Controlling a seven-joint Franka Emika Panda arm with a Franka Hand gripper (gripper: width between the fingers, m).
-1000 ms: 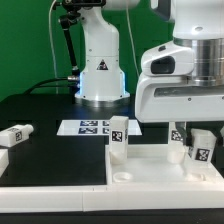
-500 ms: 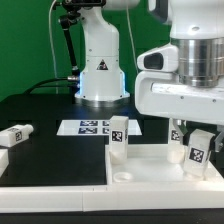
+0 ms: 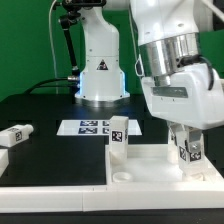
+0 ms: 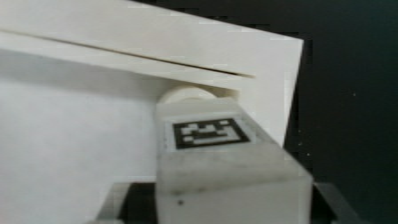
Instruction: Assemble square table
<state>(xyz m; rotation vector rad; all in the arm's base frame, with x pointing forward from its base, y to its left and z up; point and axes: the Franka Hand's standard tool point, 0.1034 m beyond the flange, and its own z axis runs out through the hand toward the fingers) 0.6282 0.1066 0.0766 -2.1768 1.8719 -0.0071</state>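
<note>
The white square panel (image 3: 150, 165) lies at the front right of the exterior view. One white tagged leg post (image 3: 118, 136) stands upright at its far-left corner. My gripper (image 3: 187, 140) hangs tilted over the panel's right part, shut on a second leg post (image 3: 191, 152) whose lower end is at the panel. In the wrist view this leg post (image 4: 222, 150) fills the space between my fingers (image 4: 135, 200), and its far end sits at a corner of the panel (image 4: 89, 120). A third leg post (image 3: 15, 133) lies on the black table at the exterior view's left.
The marker board (image 3: 85, 127) lies flat in front of the arm's white base (image 3: 100, 70). Long white border bars run along the front (image 3: 60, 195) and the left edge (image 3: 5, 160) of the table.
My wrist has tilted and shifted toward the exterior view's left, and the held leg post has moved with it over the panel. The other legs have not moved.
</note>
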